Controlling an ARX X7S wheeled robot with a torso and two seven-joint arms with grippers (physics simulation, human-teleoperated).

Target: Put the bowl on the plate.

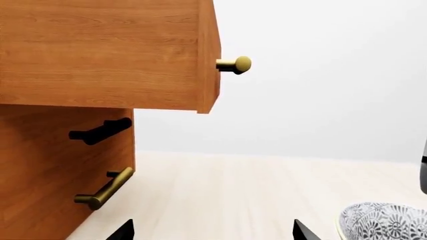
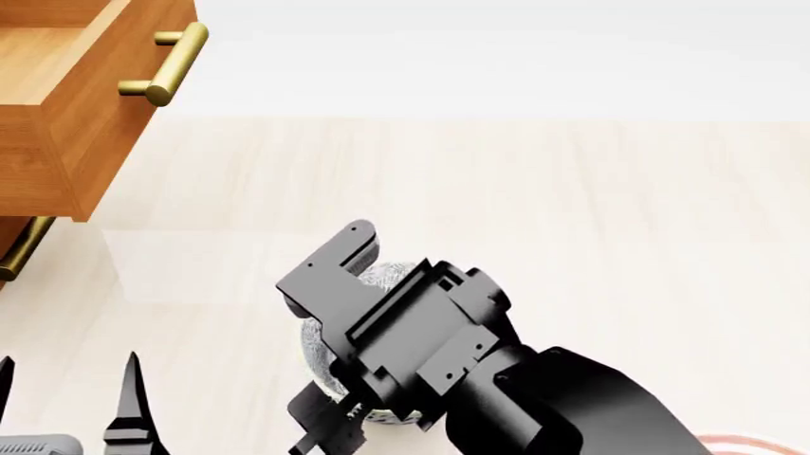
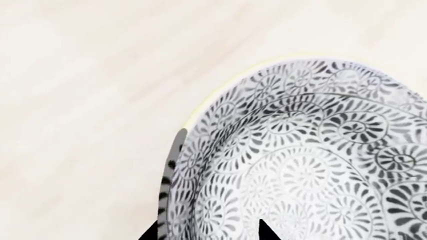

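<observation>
The bowl, white with a dense grey-black floral pattern, fills the right wrist view. My right gripper straddles its rim, one fingertip outside the wall and the other inside, jaws narrowed onto the wall. In the head view the right arm covers most of the bowl. The bowl also shows at the edge of the left wrist view. My left gripper is open and holds nothing. It hangs low at the left. Only a sliver of the plate, with red rings, shows at the lower right corner.
A wooden cabinet stands at the far left with a drawer pulled out and a brass bar handle. Close to the left gripper are the cabinet side, a brass knob, a black handle and a brass handle.
</observation>
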